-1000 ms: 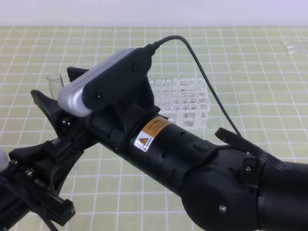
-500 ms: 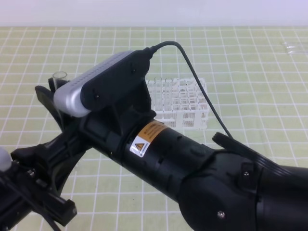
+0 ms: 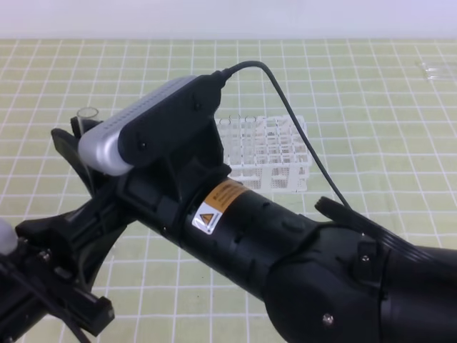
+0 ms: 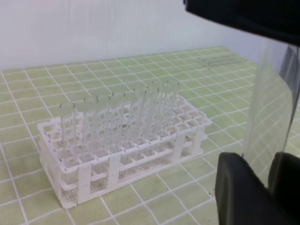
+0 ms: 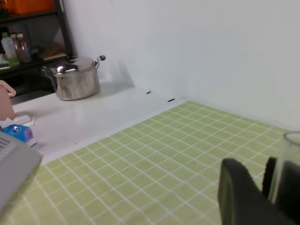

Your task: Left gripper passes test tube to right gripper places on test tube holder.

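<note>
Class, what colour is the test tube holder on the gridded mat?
White; the test tube holder shows best in the left wrist view, standing on the green gridded mat.

Label (image 3: pixel 216 204): warning triangle, wording perhaps illegible

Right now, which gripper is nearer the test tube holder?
Right, though barely. The right gripper reaches across in front of the test tube holder; the left gripper sits lower-left, farther off.

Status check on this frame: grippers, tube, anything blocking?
Both grippers at the test tube, mid-handover; left gripper and right gripper each flank the glass, grip unconfirmed. Rack behind, several tubes already in it. Path to rack unobstructed.
</note>
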Available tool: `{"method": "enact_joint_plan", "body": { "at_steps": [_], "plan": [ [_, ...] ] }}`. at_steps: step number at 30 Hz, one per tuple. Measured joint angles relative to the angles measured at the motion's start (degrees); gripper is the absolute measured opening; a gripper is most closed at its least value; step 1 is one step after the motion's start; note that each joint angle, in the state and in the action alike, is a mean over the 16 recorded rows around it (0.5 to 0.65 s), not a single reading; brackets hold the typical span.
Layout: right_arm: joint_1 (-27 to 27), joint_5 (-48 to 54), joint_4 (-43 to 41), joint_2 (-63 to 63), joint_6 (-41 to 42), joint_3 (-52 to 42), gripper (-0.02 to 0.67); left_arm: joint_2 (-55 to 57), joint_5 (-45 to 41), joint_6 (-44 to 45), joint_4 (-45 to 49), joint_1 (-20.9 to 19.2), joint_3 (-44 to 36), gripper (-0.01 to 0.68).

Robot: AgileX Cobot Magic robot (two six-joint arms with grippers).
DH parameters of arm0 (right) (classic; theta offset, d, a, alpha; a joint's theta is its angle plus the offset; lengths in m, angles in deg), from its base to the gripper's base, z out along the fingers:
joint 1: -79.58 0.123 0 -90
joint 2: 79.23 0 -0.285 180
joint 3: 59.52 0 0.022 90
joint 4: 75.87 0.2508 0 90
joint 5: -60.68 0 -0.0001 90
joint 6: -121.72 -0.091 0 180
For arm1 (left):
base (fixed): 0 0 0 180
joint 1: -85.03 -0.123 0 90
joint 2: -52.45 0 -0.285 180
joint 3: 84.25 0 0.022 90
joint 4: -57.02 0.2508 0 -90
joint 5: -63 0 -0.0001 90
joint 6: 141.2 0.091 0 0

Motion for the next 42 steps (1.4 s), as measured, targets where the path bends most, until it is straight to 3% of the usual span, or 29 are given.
{"method": "enact_joint_plan", "body": {
  "at_steps": [11,19,29,42],
  "plan": [
    [-0.35,-0.47,2.61,-0.39,5.55,0.0,0.008,-0.63,0.23,-0.07,0.25,-0.01,-0.01,0.038],
    [-0.31,-0.36,13.05,-3.02,17.57,-0.26,0.008,-5.96,4.22,-0.28,0.54,-0.01,-0.01,0.024],
    [-0.31,0.46,24.48,-7.85,28.49,-3.61,0.008,-21.07,10.45,-0.27,0.84,-0.02,-1.07,0.001],
    [-0.31,2.23,27.01,-10.51,30.08,-7.46,0.008,-31.82,13.27,-0.23,1.18,-0.02,-12.9,0.0]
  ]
}}
